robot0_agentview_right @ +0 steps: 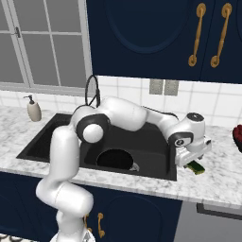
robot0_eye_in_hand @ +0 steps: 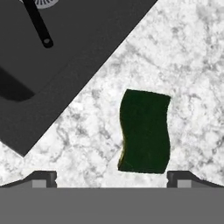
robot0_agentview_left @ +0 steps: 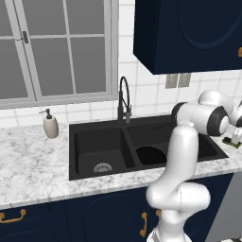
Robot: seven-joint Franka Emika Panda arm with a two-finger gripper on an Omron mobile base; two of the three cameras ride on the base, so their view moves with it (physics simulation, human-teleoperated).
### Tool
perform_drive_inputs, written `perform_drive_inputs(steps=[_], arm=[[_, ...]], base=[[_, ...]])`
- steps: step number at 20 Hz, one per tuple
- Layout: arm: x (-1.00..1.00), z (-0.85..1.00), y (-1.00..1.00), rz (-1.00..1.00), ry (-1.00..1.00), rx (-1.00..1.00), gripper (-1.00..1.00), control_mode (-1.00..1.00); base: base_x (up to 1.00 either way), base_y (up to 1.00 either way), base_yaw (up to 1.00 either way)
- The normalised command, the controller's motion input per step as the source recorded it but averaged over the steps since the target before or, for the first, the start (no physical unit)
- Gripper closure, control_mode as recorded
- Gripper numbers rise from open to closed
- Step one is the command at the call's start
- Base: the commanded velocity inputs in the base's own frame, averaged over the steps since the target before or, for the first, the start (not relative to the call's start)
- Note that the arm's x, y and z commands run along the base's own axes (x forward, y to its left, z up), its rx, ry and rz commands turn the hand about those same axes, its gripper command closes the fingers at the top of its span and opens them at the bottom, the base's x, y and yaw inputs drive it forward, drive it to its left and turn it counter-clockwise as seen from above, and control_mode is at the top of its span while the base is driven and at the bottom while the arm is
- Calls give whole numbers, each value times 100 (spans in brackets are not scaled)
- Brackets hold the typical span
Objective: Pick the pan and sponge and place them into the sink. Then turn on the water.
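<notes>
Lying already in the right basin of the sink (robot0_agentview_left: 75,142), the pan (robot0_agentview_right: 115,159) leaves the sponge (robot0_eye_in_hand: 145,131) as the step in hand, flat on the table just beyond the sink's right rim. Over it hangs the gripper (robot0_agentview_right: 193,159), jaws spread wide and empty; the next move calls for a straight descent so the jaws straddle the sponge before pinching it.

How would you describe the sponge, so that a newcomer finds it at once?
Start at the black double sink and follow the marble counter past its right edge. There, under the open gripper, lies the sponge: small, flat, dark green on top with a yellow edge, unlike the cream soap bottle.
</notes>
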Motion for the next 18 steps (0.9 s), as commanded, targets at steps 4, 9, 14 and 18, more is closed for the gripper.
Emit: perform_drive_inputs(steps=[4,9,14,18], arm=[[9,-36,0,0,1,0,-100,-100],[20,-40,0,0,1,0,-100,-100],[49,-15,0,3,0,0,-100,-100],[32,-27,0,2,0,0,-100,-100]], base=[[0,0,0],[0,0,0],[0,0,0],[0,0,0]])
